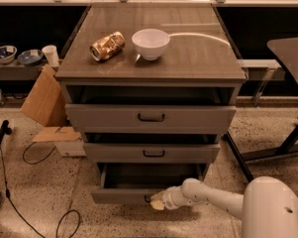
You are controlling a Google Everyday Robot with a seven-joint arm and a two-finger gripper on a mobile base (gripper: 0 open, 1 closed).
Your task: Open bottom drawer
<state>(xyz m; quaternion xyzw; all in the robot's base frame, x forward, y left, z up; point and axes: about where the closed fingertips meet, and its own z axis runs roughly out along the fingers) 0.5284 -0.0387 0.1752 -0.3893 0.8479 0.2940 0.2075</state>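
The bottom drawer [120, 196] is the lowest grey front of the cabinet and stands pulled out, its dark interior showing above the panel. My gripper [157, 201] reaches in from the lower right on a white arm and sits right at the drawer's small dark handle [147, 199], which it mostly covers. The middle drawer [153, 152] and top drawer [151, 117] also stand partly out.
On the cabinet top [198, 58] lie a crushed can [107, 45] and a white bowl [150, 43]. Cardboard [43, 100] leans at the left, cables [34, 157] run over the floor, and a table leg [287, 143] stands at the right.
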